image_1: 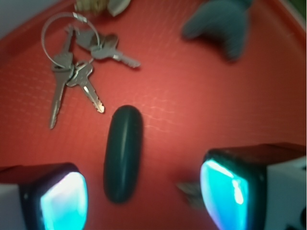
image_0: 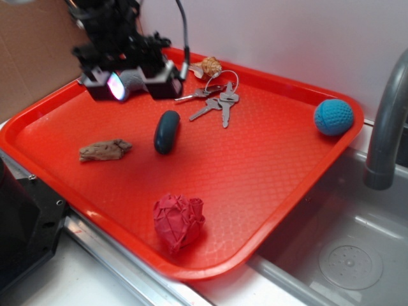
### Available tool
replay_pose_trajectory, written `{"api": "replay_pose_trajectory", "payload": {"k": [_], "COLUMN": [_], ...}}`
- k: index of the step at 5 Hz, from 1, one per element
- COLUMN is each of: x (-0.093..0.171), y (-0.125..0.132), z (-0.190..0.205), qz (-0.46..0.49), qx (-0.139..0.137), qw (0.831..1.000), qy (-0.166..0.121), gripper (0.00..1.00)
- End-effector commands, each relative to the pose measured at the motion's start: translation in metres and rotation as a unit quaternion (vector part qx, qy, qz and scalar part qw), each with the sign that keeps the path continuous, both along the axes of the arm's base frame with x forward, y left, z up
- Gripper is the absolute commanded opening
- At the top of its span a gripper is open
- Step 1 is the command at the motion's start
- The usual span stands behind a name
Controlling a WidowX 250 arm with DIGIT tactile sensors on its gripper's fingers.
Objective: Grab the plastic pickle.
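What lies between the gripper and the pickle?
Nothing: in the exterior view only bare red tray separates the open gripper from the pickle; the keys lie off to the side.

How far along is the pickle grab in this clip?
Done: the open hand is lined up over the pickle, fingers either side. In hand: the approach. Left: lowering, closing and lifting, since the pickle lies untouched on the tray.

On the tray (image_0: 268,191) the plastic pickle (image_0: 167,131) lies near the middle, with the keys (image_0: 213,102) just behind it to the right and the wood-like piece (image_0: 105,150) to its left. The crumpled paper (image_0: 178,220) lies in front near the front rim, and the crocheted ball (image_0: 333,116) sits at the far right corner, beside the sink (image_0: 344,255). The pincer (image_0: 131,83) hangs above the pickle, and a shell (image_0: 209,66) lies at the back rim.
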State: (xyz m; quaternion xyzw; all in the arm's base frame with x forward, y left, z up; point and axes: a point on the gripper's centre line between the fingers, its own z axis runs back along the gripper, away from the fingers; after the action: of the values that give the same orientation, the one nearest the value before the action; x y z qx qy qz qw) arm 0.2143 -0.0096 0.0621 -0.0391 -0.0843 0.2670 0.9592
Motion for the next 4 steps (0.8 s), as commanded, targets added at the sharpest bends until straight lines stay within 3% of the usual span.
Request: {"api": "replay_pose_trajectory", "payload": {"k": [1, 2, 3, 4], "x": [0.026, 0.003, -0.008, -0.023], "y": [-0.014, -0.030, -0.031, -0.023], "z": [-0.039, -0.044, -0.039, 0.009], "qz": [0.002, -0.012, -0.034, -0.081], "qx": [-0.001, 0.015, 0.020, 0.021], "qw": [1.000, 0.999, 0.999, 0.996], "qy": [0.026, 0.028, 0.035, 0.019], "gripper": [1.00, 1.00, 0.00, 0.00]}}
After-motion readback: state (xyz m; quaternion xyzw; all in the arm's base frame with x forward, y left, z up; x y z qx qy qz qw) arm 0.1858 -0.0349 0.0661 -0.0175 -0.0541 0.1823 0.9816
